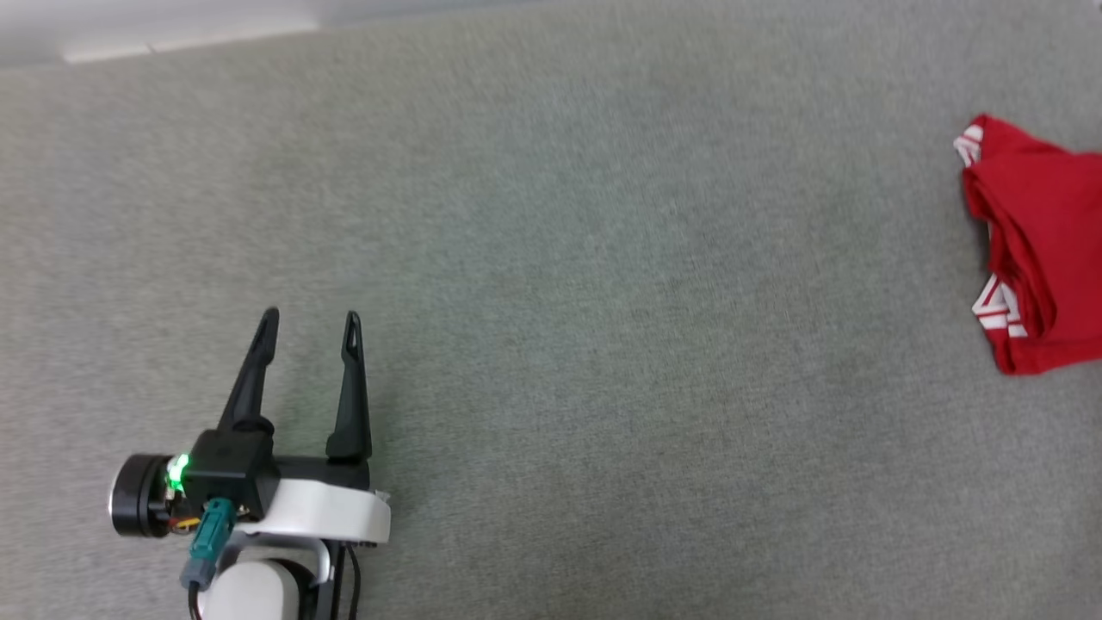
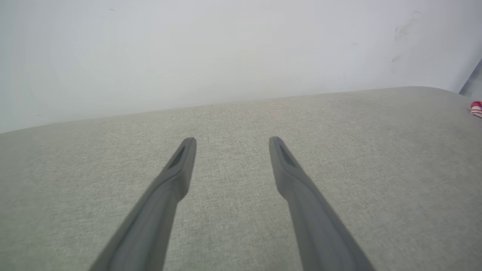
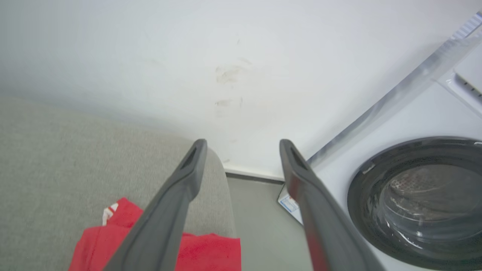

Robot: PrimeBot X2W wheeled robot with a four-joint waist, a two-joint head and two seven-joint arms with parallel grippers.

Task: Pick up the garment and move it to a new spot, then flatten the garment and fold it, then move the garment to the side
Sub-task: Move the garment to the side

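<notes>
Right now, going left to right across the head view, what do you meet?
The left gripper, fingers apart and empty → a bare stretch of the grey fabric surface → the red garment, bunched and cut off by the right edge.

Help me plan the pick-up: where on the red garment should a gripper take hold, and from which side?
Likely best: pinch the garment at the piled-up folds along its edge facing mid-surface, where layers stand proud of the grey surface. Come from above with the right gripper, open and over it; the left gripper is far off.
</notes>
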